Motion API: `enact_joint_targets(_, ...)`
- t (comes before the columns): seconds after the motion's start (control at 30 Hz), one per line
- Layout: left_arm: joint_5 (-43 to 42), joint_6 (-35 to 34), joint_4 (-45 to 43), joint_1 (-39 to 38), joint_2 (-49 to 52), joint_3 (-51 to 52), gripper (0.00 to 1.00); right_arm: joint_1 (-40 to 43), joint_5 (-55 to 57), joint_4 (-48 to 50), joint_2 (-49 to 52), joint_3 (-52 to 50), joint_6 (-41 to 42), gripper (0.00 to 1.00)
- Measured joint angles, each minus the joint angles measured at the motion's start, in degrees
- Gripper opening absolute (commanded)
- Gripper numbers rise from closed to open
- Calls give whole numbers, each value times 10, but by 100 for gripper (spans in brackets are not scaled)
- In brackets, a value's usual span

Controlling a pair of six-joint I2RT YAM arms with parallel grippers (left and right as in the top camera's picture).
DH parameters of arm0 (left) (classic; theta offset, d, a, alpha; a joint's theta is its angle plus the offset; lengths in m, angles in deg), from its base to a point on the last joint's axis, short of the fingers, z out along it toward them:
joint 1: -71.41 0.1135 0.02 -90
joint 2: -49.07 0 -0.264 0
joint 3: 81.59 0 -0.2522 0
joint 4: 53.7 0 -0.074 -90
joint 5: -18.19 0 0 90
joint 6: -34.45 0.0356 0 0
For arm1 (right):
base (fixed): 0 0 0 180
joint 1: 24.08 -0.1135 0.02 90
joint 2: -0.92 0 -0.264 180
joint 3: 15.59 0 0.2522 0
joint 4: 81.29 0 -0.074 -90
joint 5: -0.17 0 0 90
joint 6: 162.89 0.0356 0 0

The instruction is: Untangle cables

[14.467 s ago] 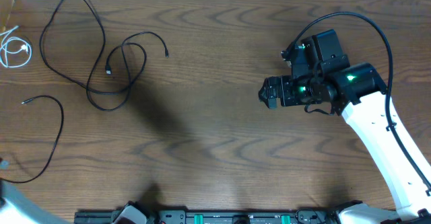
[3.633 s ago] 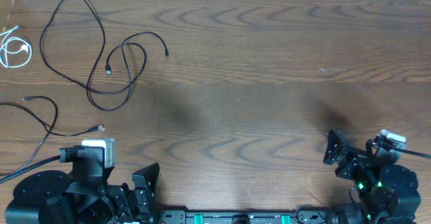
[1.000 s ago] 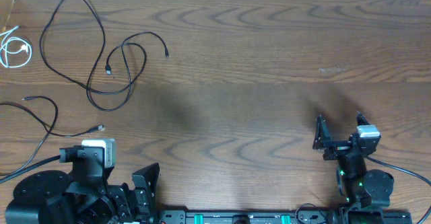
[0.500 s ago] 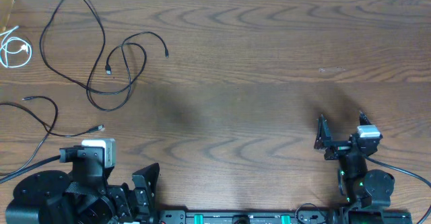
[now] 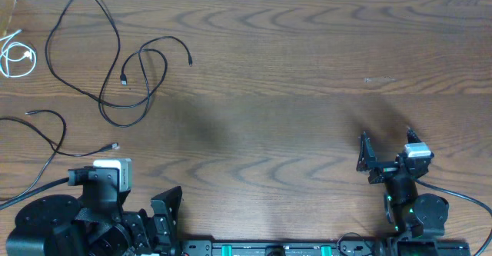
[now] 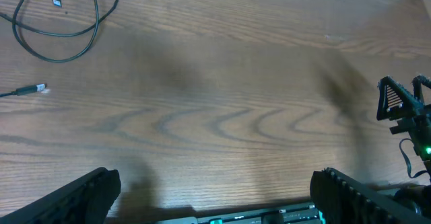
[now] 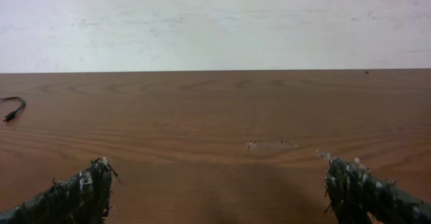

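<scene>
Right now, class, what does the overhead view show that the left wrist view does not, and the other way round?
Only overhead: the white cable coiled at the left edge of the table, and the whole of the looped black cable. Only left wrist: a close look at the left gripper, fingers spread wide, holding nothing. Both: the looped black cable's lower loop, the plug end of the second black cable, and the open right gripper.

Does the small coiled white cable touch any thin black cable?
No, the coiled white cable lies apart from the black cables, near the table's left edge.
</scene>
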Motion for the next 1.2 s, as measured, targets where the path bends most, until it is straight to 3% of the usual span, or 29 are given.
enact_joint_targets(1.2, 0, 0, 0, 0, 0, 0, 95, -9, 0, 0, 0, 0, 0, 99)
